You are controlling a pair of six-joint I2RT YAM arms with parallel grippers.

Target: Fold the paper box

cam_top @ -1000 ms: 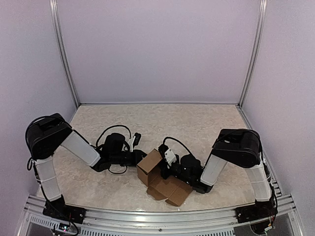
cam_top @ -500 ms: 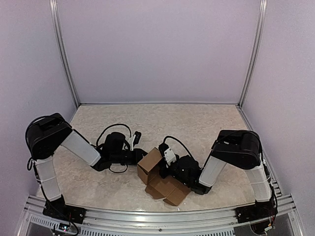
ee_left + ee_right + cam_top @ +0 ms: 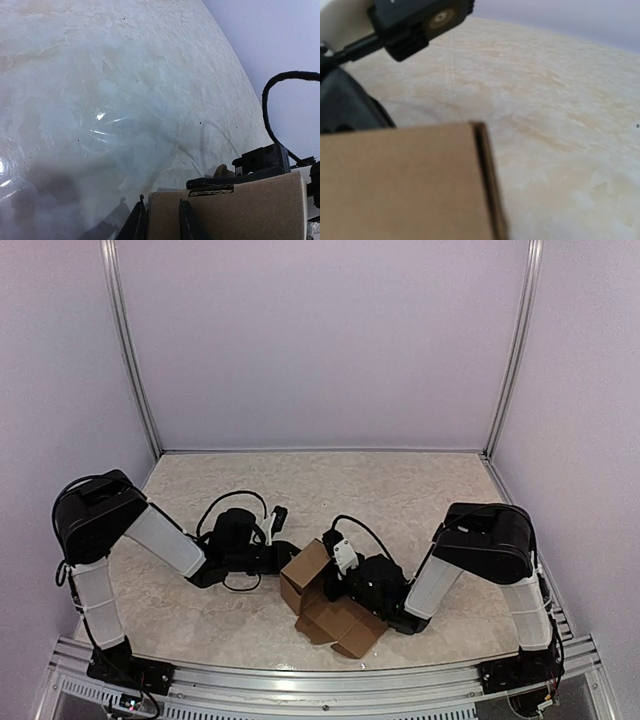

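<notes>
The paper box lies at the near middle of the table, partly folded: one raised squarish part on the left, flat flaps spread toward the front edge. My left gripper is at the raised part's back left corner. In the left wrist view its two dark fingers straddle the left edge of a brown panel, close together with cardboard between them. My right gripper presses against the raised part's right side. In the right wrist view a brown panel fills the lower left and hides the fingers.
The table is pale marbled stone, enclosed by white walls and metal corner posts. A metal rail runs along the front edge, just beyond the box's flaps. The left arm's cable loops over the table behind its wrist.
The right arm has edged slightly left against the box, and the flat flaps have shifted a little with it. The left arm has stayed still.
</notes>
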